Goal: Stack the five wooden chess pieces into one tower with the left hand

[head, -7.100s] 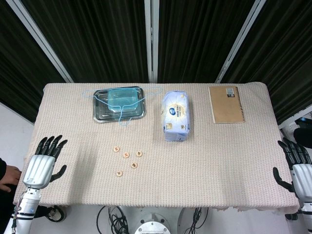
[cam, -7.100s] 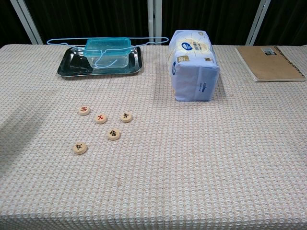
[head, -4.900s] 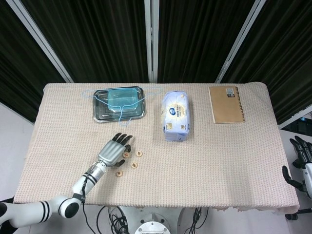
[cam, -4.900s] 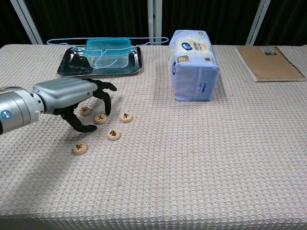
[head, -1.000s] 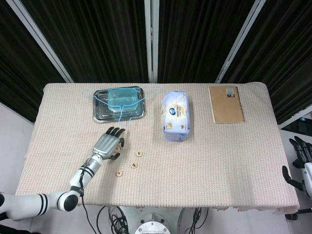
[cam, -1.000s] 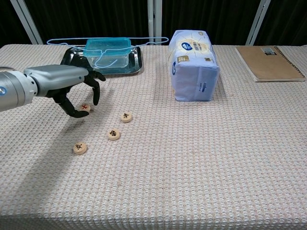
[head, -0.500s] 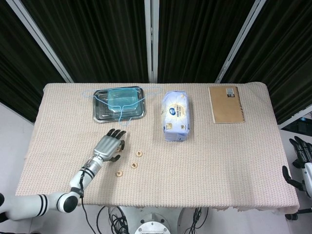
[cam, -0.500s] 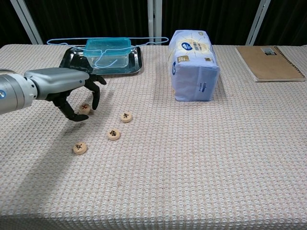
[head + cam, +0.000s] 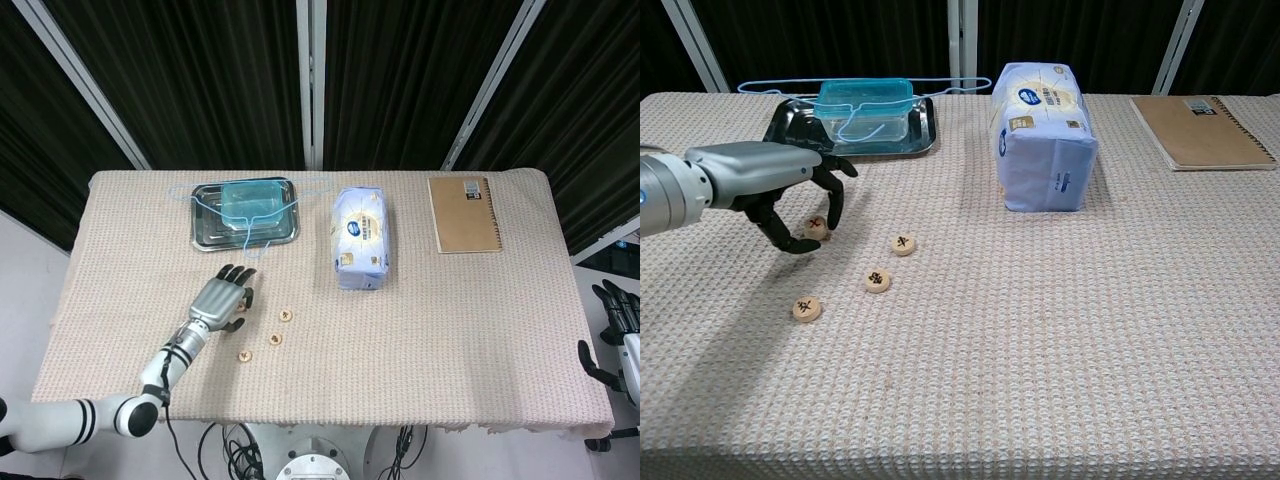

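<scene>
Both views are bright and evenly lit from above, with the dark curtains behind nearly black. The left hand (image 9: 790,195) casts a soft shadow on the tablecloth (image 9: 1060,330), and the steel tray (image 9: 800,135) shows mild glare. Focus is sharp throughout.

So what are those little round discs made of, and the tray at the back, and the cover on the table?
The discs look like pale, unvarnished wood: matte tan faces with dark or red painted characters. The tray looks like polished metal, since its rim is dark and mirror-like. The cover seems to be a woven or knitted beige fabric, going by its regular bumpy texture; which fibre, I cannot tell.
</scene>
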`<control>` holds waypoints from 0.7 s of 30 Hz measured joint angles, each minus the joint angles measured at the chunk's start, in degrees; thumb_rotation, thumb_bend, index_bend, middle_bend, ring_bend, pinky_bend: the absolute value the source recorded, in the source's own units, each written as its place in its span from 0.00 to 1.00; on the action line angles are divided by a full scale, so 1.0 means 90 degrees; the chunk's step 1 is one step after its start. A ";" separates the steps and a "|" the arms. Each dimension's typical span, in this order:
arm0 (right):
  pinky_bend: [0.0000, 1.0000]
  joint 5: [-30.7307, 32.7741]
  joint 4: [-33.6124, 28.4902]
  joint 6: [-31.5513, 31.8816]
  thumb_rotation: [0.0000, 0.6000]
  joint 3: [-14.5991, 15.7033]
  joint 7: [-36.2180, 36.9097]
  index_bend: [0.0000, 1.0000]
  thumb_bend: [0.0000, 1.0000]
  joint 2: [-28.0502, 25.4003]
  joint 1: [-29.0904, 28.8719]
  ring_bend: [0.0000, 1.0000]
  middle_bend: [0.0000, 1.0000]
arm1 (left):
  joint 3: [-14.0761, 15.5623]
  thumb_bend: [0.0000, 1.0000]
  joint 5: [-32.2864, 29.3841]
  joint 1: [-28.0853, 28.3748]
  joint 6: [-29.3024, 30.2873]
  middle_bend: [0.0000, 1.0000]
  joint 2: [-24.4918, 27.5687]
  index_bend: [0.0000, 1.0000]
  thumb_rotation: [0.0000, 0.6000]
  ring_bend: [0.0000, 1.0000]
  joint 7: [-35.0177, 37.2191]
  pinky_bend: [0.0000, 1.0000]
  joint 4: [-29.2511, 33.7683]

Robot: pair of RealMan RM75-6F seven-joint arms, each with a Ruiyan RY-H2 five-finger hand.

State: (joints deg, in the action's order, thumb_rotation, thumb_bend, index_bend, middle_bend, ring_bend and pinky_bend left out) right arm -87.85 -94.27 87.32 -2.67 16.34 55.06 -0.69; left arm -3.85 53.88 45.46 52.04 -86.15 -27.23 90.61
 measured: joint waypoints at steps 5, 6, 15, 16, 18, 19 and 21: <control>0.00 0.0012 0.0009 0.0007 1.00 -0.0007 0.0033 0.00 0.41 -0.0006 0.0004 0.00 0.00 | -0.0019 0.31 0.0214 -0.0047 0.0091 0.04 0.0102 0.46 1.00 0.00 0.0130 0.00 0.0277; 0.00 0.0013 0.0011 0.0009 1.00 -0.0008 0.0042 0.00 0.41 -0.0007 0.0005 0.00 0.00 | -0.0015 0.32 0.0271 -0.0060 0.0119 0.05 0.0138 0.46 1.00 0.00 0.0142 0.00 0.0356; 0.00 -0.0022 -0.0012 0.0017 1.00 0.0009 0.0006 0.00 0.41 -0.0002 0.0008 0.00 0.00 | 0.0218 0.31 0.0745 -0.0267 0.0385 0.05 0.0475 0.45 1.00 0.00 0.0147 0.00 0.1135; 0.00 -0.0018 -0.0011 0.0015 1.00 0.0008 0.0006 0.00 0.41 -0.0002 0.0008 0.00 0.00 | 0.0268 0.31 0.0811 -0.0299 0.0425 0.05 0.0486 0.45 1.00 0.00 0.0128 0.00 0.1188; 0.00 -0.0009 -0.0013 0.0008 1.00 0.0005 0.0009 0.00 0.41 -0.0003 0.0005 0.00 0.00 | 0.0401 0.31 0.0955 -0.0392 0.0536 0.04 0.0512 0.44 1.00 0.00 0.0067 0.00 0.1324; 0.00 -0.0002 -0.0011 0.0000 1.00 0.0003 0.0011 0.00 0.41 -0.0003 0.0003 0.00 0.00 | 0.0464 0.31 0.1009 -0.0436 0.0582 0.04 0.0530 0.44 1.00 0.00 0.0037 0.00 0.1385; 0.00 0.0005 -0.0005 -0.0019 1.00 0.0003 0.0014 0.00 0.41 -0.0004 -0.0004 0.00 0.00 | 0.0614 0.31 0.1110 -0.0556 0.0704 0.04 0.0596 0.43 1.00 0.00 -0.0036 0.00 0.1537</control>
State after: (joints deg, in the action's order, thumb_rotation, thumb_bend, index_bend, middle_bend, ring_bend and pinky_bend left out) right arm -87.81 -94.31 87.15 -2.64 16.47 55.03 -0.73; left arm 1.67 63.86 40.45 58.37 -80.79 -27.55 104.45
